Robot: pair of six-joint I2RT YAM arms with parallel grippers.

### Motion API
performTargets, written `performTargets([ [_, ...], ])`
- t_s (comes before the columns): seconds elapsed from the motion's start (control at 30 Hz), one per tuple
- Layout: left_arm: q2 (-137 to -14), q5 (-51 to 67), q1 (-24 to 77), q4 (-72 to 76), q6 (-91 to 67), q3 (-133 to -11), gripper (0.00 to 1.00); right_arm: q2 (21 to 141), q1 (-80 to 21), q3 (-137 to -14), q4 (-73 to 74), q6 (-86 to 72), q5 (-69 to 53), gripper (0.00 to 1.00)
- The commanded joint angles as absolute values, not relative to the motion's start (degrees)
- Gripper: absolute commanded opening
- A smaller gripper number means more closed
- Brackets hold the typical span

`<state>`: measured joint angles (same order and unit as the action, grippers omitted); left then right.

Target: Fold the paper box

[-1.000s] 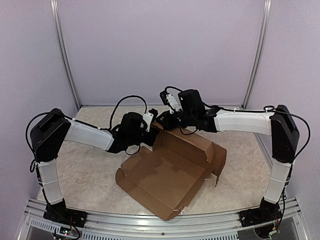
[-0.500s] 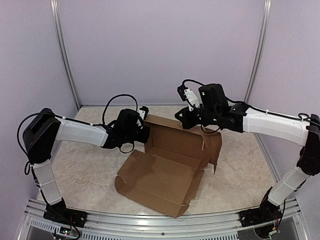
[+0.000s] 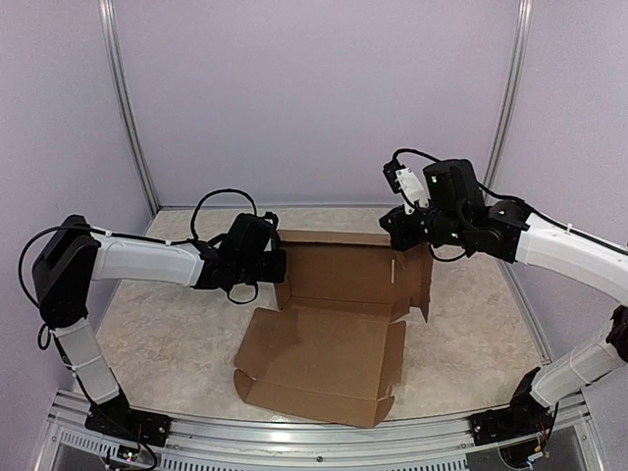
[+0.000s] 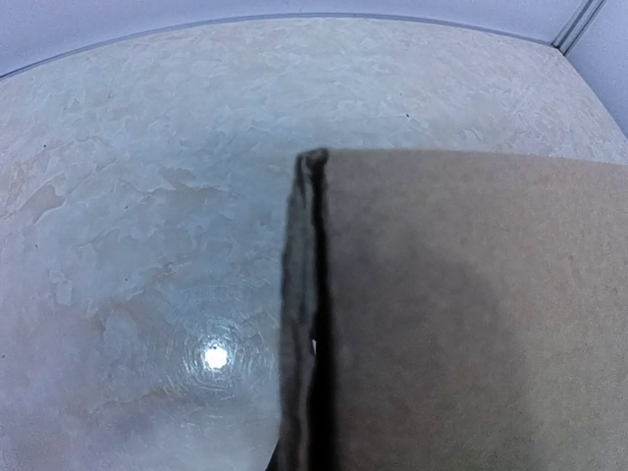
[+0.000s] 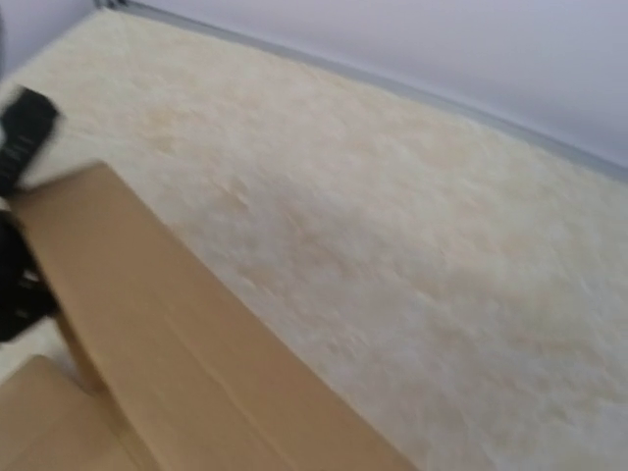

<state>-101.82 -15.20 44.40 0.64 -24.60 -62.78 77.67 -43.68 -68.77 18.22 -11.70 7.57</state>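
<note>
Jaws shut on both sides, paper box half-raised on the table
At the raised back wall's left end the left gripper is clamped; the right gripper is closed by its right corner, hold not confirmed, so the wall could be skewed or dropped if pulled unevenly.

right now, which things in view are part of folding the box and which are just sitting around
Part of the job:
- paper box
- left claw, at the box's left wall
- right claw, at its far right corner

Just surroundings:
- table
- metal frame posts
- walls
</note>
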Motion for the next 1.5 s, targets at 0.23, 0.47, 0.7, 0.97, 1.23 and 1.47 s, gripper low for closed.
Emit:
performTargets([
  [0.23, -97.8, -23.9, 47.8, -11.5, -37.1, -60.9, 0.0, 77.2, -42.9, -65.6, 22.5, -17.1, 14.5, 0.0],
  [0.47, -96.1, -25.0, 48.9, -12.9, -41.2, -58.8, 0.0, 77.8, -42.8, -64.3, 22.1, -18.6, 17.0, 0.0],
  [0.7, -95.8, -23.1, 49.2, -13.2, -43.3, -58.5, 0.0, 78.0, -42.8, -61.4, 19.1, -21.2, 13.9, 0.0],
  [0.97, -95.8, -19.4, 49.5, -12.7, -42.4, -59.4, 0.0, 78.8, -42.8, -59.0, 10.8, -24.3, 9.9, 0.0],
  [1.23, -96.8, -16.6, 50.1, -12.7, -41.7, -61.2, 0.0, 82.6, -42.9, -61.1, 4.7, -27.6, 6.7, 0.0],
  [1.47, -97.5, -12.9, 50.2, -12.0, -41.6, -62.4, 0.0, 84.1, -43.3, -61.6, -1.9, -30.7, 5.6, 0.0],
])
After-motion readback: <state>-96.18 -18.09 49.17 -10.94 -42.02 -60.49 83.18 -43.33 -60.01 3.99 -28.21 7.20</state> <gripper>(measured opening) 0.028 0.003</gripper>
